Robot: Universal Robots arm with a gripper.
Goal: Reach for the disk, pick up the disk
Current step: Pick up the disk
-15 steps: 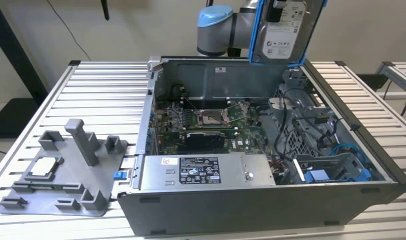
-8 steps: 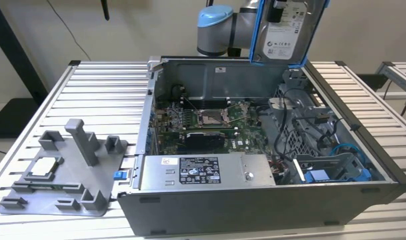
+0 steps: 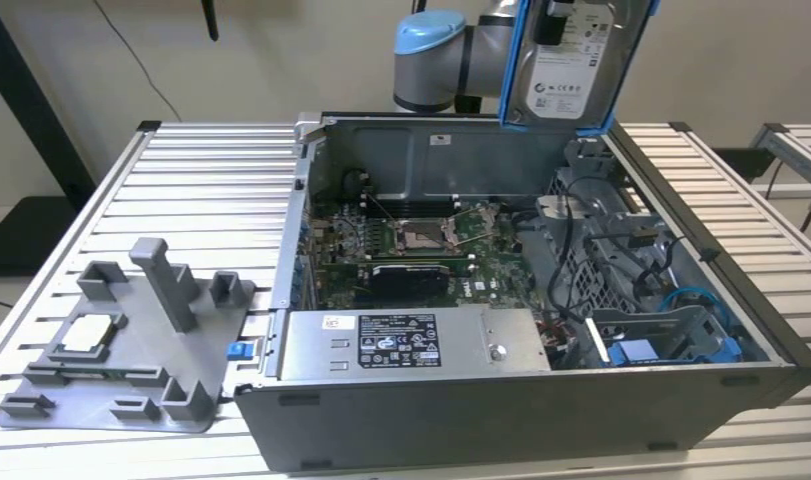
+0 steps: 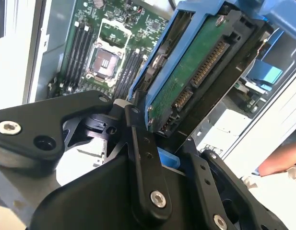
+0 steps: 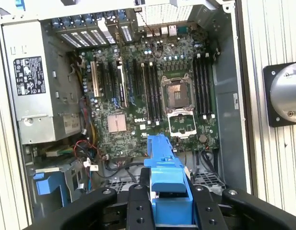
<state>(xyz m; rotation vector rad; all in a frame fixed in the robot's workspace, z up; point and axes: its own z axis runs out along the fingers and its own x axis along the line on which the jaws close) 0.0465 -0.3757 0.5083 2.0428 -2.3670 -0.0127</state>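
Disk (image 3: 568,62) hanging high over the computer case (image 3: 512,420) back edge, clenched in gripper (image 4: 155,139); risking slipping out, grip catching one end only.

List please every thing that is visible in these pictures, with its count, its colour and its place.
disk: one, silver-grey with white label and blue bracket, held up above the open computer case, clear of it
computer case: one, grey, open, on the slatted table
motherboard: one, green, on the floor of the case, processor socket empty
power supply: one, silver, inside the case at its near wall in the exterior view
fixture: one, grey plastic, on the table at the exterior view's left of the case
chip: one, silver, square, lying on the fixture
table: one, silver slats, under everything
gripper: one, black, closed on the disk's edge
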